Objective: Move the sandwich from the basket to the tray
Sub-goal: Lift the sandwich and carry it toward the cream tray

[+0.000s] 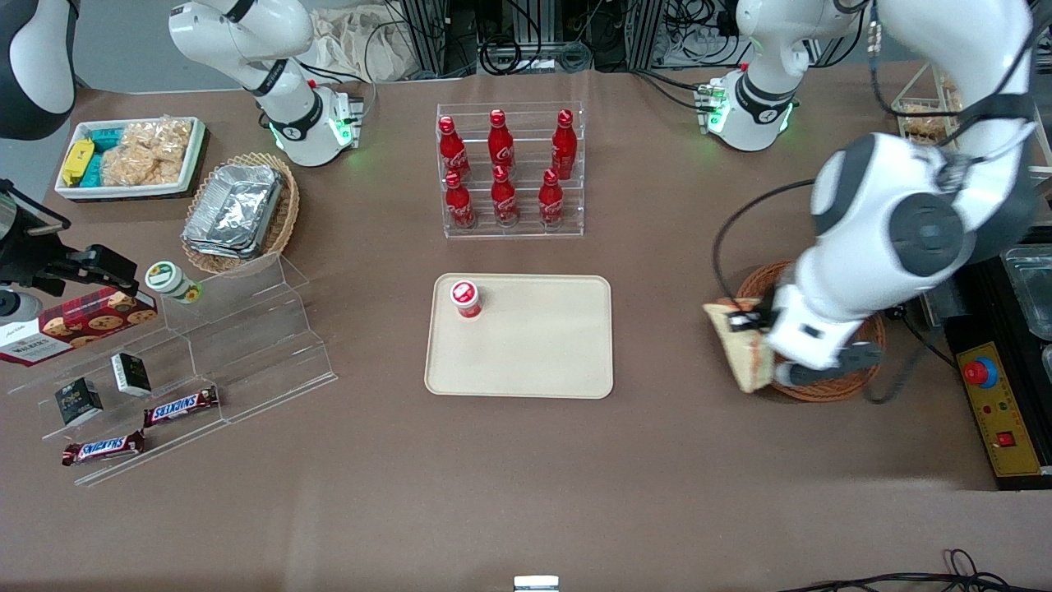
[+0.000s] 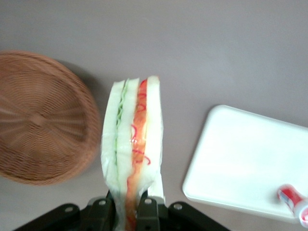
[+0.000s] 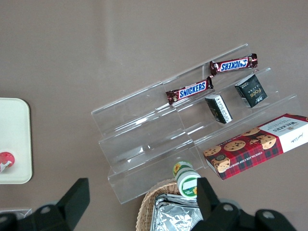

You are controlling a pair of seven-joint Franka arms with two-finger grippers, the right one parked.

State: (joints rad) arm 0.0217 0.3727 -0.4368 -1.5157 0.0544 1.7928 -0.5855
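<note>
The end effector [image 2: 127, 207] was clamped on the sandwich [image 2: 132, 144] by one end, carrying it edge-up just clear of the basket [image 1: 822, 386] — apparently headed toward the tray [image 1: 542, 353] at nine o'clock on the bench [image 1: 526, 477].

The front camera is looking down from high over the whole table [image 1: 526, 493]. The left wrist camera is looking straight down past the gripper [image 2: 129, 204], between the basket and the tray [image 2: 240, 159], which the front view is also showing [image 1: 534, 362]. The right wrist camera is facing down over the parked arm's end, catching the tray's edge [image 3: 19, 144].
</note>
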